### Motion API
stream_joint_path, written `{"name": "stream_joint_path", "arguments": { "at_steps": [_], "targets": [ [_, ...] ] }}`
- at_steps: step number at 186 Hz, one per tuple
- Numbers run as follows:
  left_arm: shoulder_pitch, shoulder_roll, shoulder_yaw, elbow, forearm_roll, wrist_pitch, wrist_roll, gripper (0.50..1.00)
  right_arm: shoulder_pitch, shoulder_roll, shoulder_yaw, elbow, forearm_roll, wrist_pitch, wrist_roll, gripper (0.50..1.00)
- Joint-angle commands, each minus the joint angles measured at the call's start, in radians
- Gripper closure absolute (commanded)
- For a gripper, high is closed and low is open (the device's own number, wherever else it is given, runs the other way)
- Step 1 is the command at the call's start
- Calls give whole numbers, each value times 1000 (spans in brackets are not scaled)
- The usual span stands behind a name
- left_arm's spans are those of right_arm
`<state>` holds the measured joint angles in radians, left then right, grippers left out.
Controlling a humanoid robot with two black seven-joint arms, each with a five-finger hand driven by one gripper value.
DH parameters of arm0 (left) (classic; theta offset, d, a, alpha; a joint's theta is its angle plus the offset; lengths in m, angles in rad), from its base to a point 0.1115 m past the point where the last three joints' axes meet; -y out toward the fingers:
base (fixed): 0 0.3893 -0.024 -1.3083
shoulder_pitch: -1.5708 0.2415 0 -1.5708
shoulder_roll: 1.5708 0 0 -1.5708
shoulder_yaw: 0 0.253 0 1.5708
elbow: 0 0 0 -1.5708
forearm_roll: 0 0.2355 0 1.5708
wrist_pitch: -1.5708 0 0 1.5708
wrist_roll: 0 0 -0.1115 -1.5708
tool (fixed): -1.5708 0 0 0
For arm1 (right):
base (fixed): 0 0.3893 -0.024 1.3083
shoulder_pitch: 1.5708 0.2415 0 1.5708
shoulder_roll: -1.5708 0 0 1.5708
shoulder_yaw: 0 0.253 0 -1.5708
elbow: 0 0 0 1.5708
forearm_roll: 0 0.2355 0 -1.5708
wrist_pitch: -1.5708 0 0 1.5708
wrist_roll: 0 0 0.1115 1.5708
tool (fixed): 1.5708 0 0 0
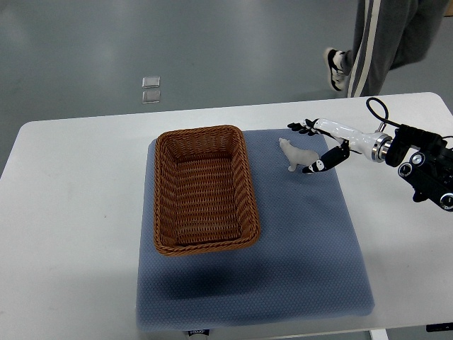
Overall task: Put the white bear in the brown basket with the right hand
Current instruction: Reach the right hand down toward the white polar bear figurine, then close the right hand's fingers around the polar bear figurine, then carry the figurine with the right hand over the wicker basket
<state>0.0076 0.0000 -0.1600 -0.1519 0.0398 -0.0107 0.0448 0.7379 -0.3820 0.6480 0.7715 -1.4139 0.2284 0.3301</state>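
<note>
A small white bear [294,154] stands on the blue-grey mat [297,248], just right of the brown wicker basket [170,244]. The basket is rectangular and holds nothing. My right hand [311,147] comes in from the right edge and sits right beside the bear. Its fingers [303,128] are spread behind the bear and its thumb [324,162] reaches toward the bear's near side. The fingers are not closed on the bear. The left arm does not show.
The mat lies on a white table [71,212] with rounded far corners. A person's legs and shoe [368,49] stand on the floor beyond the table's far right. A small clear object [150,90] lies on the floor.
</note>
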Motion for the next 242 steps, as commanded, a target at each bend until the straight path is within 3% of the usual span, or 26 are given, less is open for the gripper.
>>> {"name": "stream_joint_path", "arguments": {
  "at_steps": [1,42,66,126,151,170,242],
  "targets": [
    [0,0,0,0,0,0,1,500,0,-2,-8,0,-26,-11,-11,607],
    [0,0,0,0,0,0,0,500,0,-2,-19,0,-45,-12,-13,634],
    [0,0,0,0,0,0,0,500,0,-2,-21,0,-45,-15,-20,703],
    [0,0,-1,0,0,0,0,500,-2,0,-25,0,-71,-50,-25,795],
    [0,0,0,0,0,0,0,500,-2,0,-37,0,-71,-78,-25,889],
    [0,0,-1,0,0,0,0,500,-3,0,-37,0,-71,-86,-25,1000],
    [0,0,0,0,0,0,0,500,0,-6,-25,26,-54,-132,-16,1000]
  ]
}}
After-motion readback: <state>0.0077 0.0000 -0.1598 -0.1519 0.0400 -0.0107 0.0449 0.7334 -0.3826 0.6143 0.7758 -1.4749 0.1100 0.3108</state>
